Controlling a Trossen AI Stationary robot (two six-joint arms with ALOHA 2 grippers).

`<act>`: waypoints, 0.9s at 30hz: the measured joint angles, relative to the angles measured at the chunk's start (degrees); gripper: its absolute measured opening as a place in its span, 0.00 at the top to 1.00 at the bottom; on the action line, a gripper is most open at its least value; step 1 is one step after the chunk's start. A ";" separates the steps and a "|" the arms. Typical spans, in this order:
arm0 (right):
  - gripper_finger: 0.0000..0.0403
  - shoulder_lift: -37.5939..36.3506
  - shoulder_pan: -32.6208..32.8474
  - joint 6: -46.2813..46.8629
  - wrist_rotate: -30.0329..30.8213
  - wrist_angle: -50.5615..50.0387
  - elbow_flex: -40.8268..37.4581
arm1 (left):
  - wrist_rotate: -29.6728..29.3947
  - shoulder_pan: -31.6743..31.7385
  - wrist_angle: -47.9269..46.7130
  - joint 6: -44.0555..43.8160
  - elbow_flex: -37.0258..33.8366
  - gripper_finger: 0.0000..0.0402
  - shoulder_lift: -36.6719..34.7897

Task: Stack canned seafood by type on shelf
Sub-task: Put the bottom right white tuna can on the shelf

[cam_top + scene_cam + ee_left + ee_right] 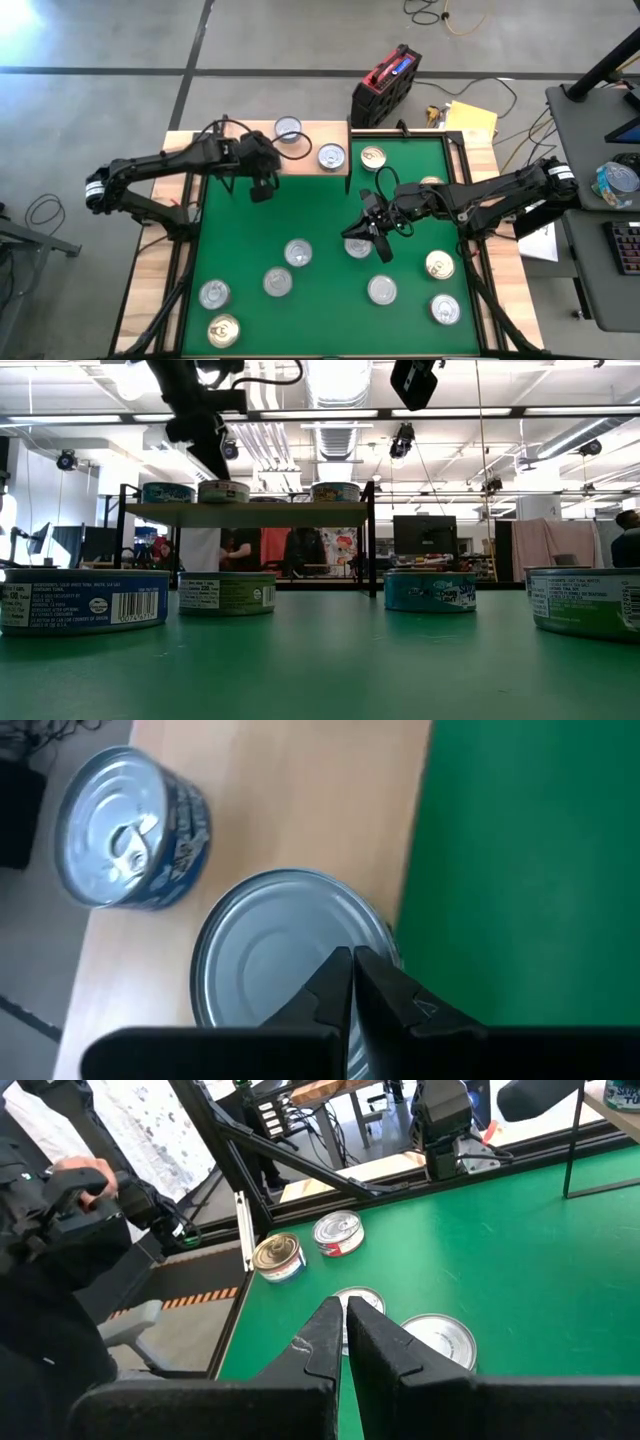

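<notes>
The shelf (305, 160), a light-wood board on black legs, stands at the mat's far left. Tins stand on it (288, 128) (332, 156). My left gripper (352, 960) is shut and slants down over a plain silver-topped tin (270, 940) at the board's edge by the mat. That gripper (262, 186) hides this tin in the high view. Beside it stands a blue-sided pull-tab tin (125, 825). My right gripper (370, 232) hangs shut above the mat's middle, over a tin (357, 1302), holding nothing. Several more tins lie on the green mat (330, 215). My left gripper's shut fingertips (335, 970) stand over the silver lid (260, 955) of the tin on the shelf, coming at it slanting from above. In the low view the gripper (222, 468) ends just over that tin (223, 491). I cannot tell whether it touches the lid.
Loose tins lie on the mat, among them gold-topped ones (373, 157) (440, 265) (224, 330). A red and black case (385, 85) stands beyond the far edge. In the right wrist view a person (60, 1210) shows by the table's side.
</notes>
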 joint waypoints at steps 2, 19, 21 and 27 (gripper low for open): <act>0.97 0.01 0.00 0.00 0.00 0.00 0.00 | -0.15 0.37 -0.11 0.00 0.00 1.00 0.00; 0.97 0.00 0.00 0.00 0.00 -0.01 0.00 | -2.37 1.31 -0.50 1.51 0.00 1.00 0.04; 0.97 0.00 0.00 0.00 0.00 -0.01 0.00 | -2.42 1.31 -0.52 1.51 0.00 1.00 0.04; 0.97 0.00 0.00 -0.02 0.00 -0.02 0.00 | -3.13 1.31 -0.52 1.74 0.00 1.00 0.07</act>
